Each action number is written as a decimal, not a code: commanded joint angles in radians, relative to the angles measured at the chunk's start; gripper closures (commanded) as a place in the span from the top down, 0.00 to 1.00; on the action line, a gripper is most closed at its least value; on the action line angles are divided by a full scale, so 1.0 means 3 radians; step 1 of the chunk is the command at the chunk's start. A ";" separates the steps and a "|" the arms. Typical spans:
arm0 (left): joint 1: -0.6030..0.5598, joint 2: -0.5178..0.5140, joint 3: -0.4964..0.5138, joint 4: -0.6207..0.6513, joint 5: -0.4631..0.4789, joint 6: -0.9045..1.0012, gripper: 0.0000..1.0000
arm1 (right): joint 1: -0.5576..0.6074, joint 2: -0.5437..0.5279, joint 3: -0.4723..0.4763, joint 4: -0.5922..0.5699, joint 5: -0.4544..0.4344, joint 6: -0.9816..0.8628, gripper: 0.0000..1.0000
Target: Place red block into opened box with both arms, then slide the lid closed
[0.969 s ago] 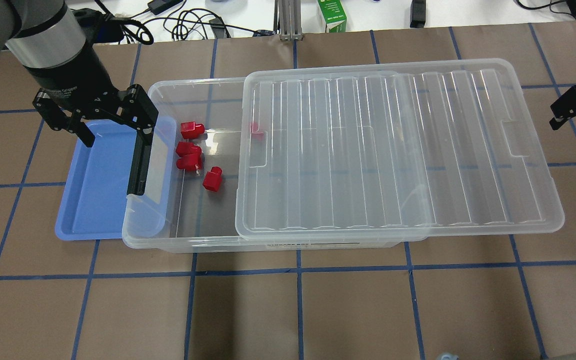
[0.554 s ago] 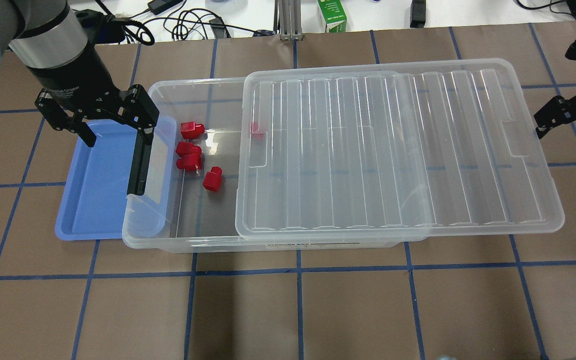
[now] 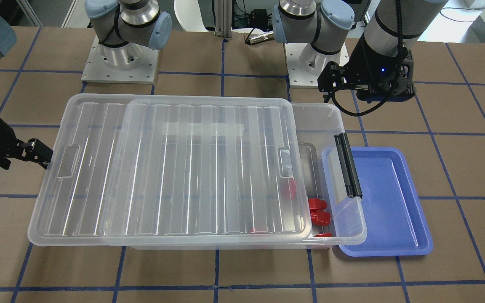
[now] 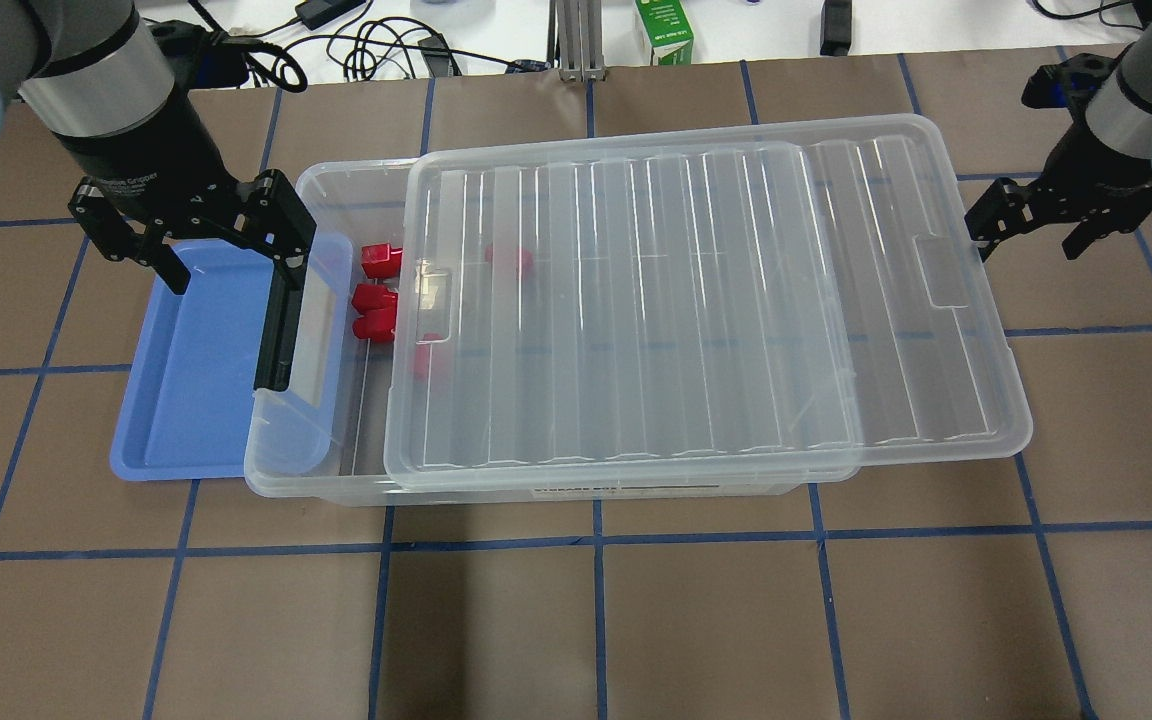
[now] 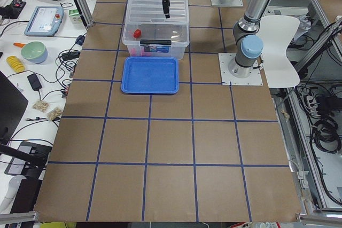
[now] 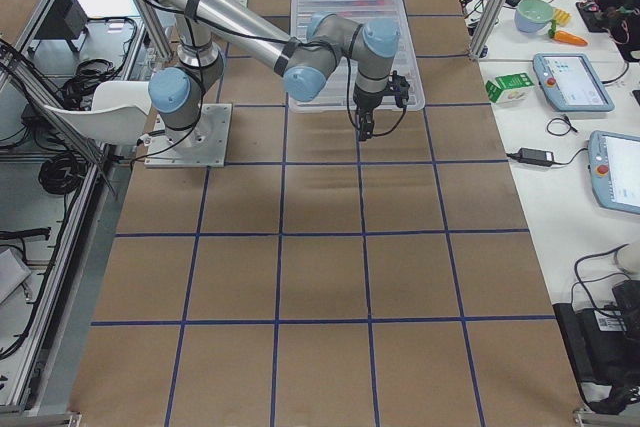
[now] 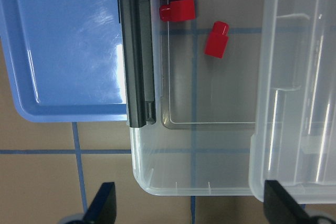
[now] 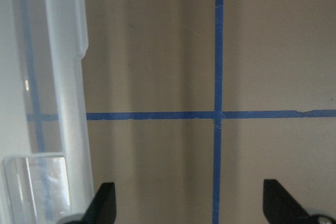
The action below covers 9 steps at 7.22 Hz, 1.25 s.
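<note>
Several red blocks lie in the box (image 4: 301, 462); three (image 4: 383, 260) (image 4: 376, 297) show in its uncovered left end, and others (image 4: 511, 260) show dimly through the lid (image 4: 636, 300). The lid covers most of the box and overhangs its right end. My right gripper (image 4: 1028, 240) is open at the lid's right short edge, one fingertip against it. In the right wrist view the lid's rim (image 8: 65, 103) is at the left. My left gripper (image 4: 226, 250) hangs open and empty over the box's far left corner, by the black handle (image 4: 276, 330). The left wrist view shows three blocks (image 7: 216, 39).
A blue tray (image 4: 196, 380) holding nothing visible lies against the box's left end, partly under its rim. A green carton (image 4: 664, 35) and cables (image 4: 376, 45) sit along the table's far edge. Brown table with blue tape lines extends in front of the box.
The lid has slid left over the box, covering one more block. My right gripper moved left with it, at its right end. The left arm has barely moved.
</note>
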 commanded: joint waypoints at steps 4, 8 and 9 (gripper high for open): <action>0.0008 -0.0005 0.0000 0.0010 -0.0032 -0.0004 1.00 | 0.0548 0.0062 0.0005 -0.0265 -0.0007 0.0631 1.00; 0.0008 0.0041 -0.0097 0.0066 -0.0027 -0.0045 1.00 | 0.0554 0.0078 -0.0025 -0.0271 -0.0048 0.0591 1.00; 0.0008 0.0046 -0.0097 0.0066 -0.0057 -0.0050 1.00 | 0.0549 0.0073 -0.0086 -0.0301 -0.0048 0.0565 1.00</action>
